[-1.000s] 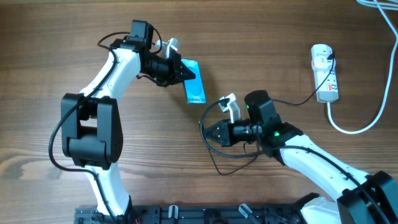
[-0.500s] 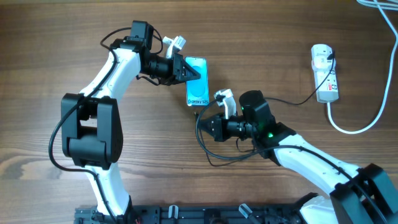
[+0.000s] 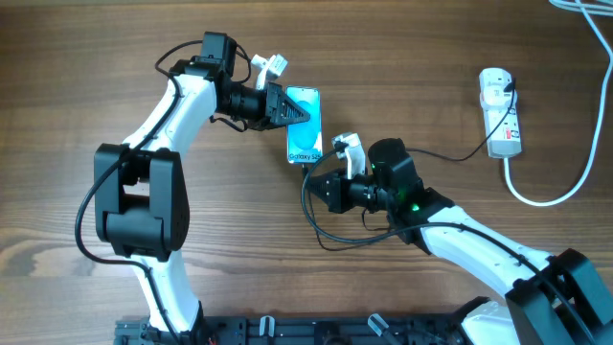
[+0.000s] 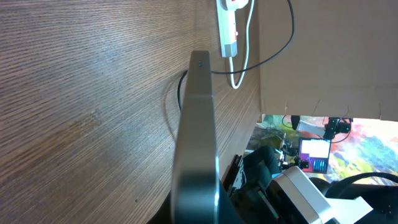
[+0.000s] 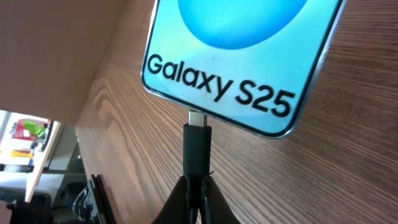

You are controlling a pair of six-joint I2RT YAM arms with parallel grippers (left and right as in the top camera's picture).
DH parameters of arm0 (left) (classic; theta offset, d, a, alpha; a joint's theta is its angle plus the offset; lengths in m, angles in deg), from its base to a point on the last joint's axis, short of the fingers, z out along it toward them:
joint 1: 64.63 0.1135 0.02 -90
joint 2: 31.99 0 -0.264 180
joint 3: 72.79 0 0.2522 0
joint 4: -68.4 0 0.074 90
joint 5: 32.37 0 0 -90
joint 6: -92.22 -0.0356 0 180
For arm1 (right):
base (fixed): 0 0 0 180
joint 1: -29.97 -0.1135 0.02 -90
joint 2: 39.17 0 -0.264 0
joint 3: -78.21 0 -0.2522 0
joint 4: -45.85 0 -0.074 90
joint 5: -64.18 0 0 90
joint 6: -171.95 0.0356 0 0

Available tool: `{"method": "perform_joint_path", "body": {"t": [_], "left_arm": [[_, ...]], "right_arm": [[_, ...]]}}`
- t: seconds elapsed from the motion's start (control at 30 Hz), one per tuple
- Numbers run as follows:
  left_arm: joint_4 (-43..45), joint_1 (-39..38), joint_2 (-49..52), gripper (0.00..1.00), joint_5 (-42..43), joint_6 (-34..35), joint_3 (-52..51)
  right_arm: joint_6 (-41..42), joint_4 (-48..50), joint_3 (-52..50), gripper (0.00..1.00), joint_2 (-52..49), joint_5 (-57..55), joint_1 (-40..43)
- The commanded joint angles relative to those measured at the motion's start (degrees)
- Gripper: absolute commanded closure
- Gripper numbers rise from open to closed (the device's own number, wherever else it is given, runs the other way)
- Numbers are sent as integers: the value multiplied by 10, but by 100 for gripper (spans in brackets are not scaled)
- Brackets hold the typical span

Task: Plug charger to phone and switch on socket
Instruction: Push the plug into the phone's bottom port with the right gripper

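Observation:
The phone [image 3: 304,126] has a teal-blue screen with a white band reading "Galaxy S25" [image 5: 236,68]. My left gripper [image 3: 289,105] is shut on its left long side; in the left wrist view I see the phone edge-on [image 4: 198,143]. My right gripper [image 3: 318,192] is shut on the charger's black plug [image 5: 197,149], whose metal tip touches the phone's lower edge. The thin black charger cable [image 3: 450,156] runs right to the socket [image 3: 501,113], a white power strip with a black plug in it, also in the left wrist view [image 4: 230,25].
A thicker white cable [image 3: 575,182] loops from the socket toward the right table edge. Slack black cable [image 3: 330,238] lies in loops on the wooden table under my right arm.
My right gripper has moved forward with the plug until its tip meets the phone's lower edge. My left gripper turned the phone slightly, then held still.

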Motion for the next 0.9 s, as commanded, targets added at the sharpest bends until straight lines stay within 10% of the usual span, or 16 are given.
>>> {"method": "perform_joint_path", "body": {"t": [0.0,0.87], "left_arm": [[0,0,-14,96,28,-13,3],[0,0,-14,96,24,-13,3]], "right_arm": [[2,3,-4,96,-7,-16,-1],[80,24,-4,96,-7,-50,-1]]}}
